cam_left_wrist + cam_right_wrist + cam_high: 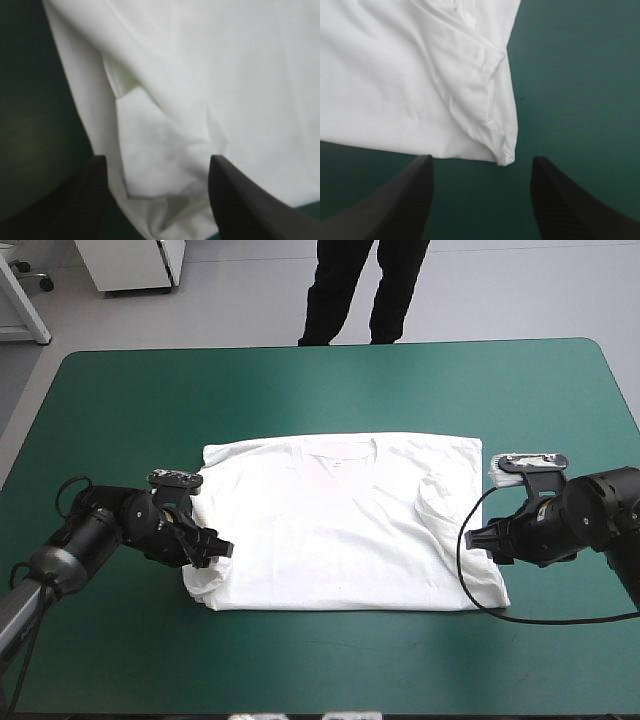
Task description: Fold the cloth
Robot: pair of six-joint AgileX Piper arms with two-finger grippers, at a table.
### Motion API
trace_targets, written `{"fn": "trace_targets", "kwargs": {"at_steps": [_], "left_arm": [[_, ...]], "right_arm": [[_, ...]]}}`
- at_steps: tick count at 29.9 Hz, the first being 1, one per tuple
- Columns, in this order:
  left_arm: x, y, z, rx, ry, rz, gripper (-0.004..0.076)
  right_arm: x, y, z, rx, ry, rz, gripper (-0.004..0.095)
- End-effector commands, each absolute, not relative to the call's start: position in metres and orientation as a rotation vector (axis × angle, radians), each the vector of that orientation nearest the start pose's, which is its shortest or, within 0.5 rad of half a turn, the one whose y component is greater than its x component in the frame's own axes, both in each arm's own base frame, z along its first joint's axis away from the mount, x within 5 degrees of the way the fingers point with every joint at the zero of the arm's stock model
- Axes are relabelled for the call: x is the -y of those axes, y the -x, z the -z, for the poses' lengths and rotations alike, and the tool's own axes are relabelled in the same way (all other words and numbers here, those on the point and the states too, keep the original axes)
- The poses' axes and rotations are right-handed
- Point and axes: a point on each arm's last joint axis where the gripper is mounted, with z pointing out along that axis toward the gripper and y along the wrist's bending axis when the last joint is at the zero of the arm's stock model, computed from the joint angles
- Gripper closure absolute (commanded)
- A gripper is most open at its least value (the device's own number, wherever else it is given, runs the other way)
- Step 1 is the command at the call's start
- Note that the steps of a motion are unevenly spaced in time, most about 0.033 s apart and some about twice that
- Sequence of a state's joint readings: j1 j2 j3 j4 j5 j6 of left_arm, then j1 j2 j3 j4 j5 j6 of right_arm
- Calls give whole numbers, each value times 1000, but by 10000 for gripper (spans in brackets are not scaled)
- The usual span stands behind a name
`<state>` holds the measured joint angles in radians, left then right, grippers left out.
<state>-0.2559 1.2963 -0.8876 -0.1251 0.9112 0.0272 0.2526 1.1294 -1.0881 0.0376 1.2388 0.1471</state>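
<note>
From the high view, the T-shirt (340, 530) lies spread flat mid-worktop (320, 380), collar toward the far edge. The left tool (213, 548) sits at its near left corner and the right tool (480, 537) at its near right edge. Nothing else on the cover blocks either one.

In the left wrist view, the left tool (157, 160) is wide apart and grips nothing, with a loose fold of the T-shirt (225, 75) bunched between its fingers. Pinching here may catch only that top layer, and the layers beneath would be left behind.

In the right wrist view, the right tool (482, 159) is also spread and empty. The T-shirt (395, 75) corner lies just ahead, so pinching without advancing risks a thin hold that slips.
</note>
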Motion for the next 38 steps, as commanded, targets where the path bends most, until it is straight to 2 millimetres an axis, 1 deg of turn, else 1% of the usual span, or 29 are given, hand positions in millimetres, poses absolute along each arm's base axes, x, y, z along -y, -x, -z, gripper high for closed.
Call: {"fn": "trace_targets", "kwargs": {"at_steps": [1,4,6,13,15,23,27,31,34,35,37,38], "left_arm": [[61,-209,-292,-2732,-250,184,301],[57,-198,-295,-2787,-241,165,301],[56,-194,-295,-2817,-238,159,301],[57,-196,-292,-2828,-176,171,301],[57,-195,-285,-2852,-160,176,301],[60,-189,-242,-2886,-105,240,301],[61,-195,-225,-2904,-101,236,301],[63,-205,-214,-2916,-96,227,310],[64,-209,-204,-2954,-102,213,379],[65,-210,-200,-2974,-105,208,428],[65,-211,-197,-2997,-109,202,552],[65,-210,-197,-2998,-121,201,652]], "right_arm": [[-51,-188,-355,-2707,140,-162,355],[-51,-188,-356,-2701,139,-163,355],[-51,-188,-356,-2700,139,-164,355],[-51,-188,-356,-2703,139,-163,355],[-51,-188,-356,-2704,139,-163,354],[-51,-188,-356,-2704,139,-163,355],[-51,-188,-356,-2704,139,-163,355],[-51,-188,-356,-2704,139,-163,355],[-51,-188,-356,-2704,139,-163,354],[-51,-188,-356,-2704,139,-163,354],[-51,-188,-355,-2711,140,-161,354],[-51,-187,-355,-2723,135,-163,354]]}}
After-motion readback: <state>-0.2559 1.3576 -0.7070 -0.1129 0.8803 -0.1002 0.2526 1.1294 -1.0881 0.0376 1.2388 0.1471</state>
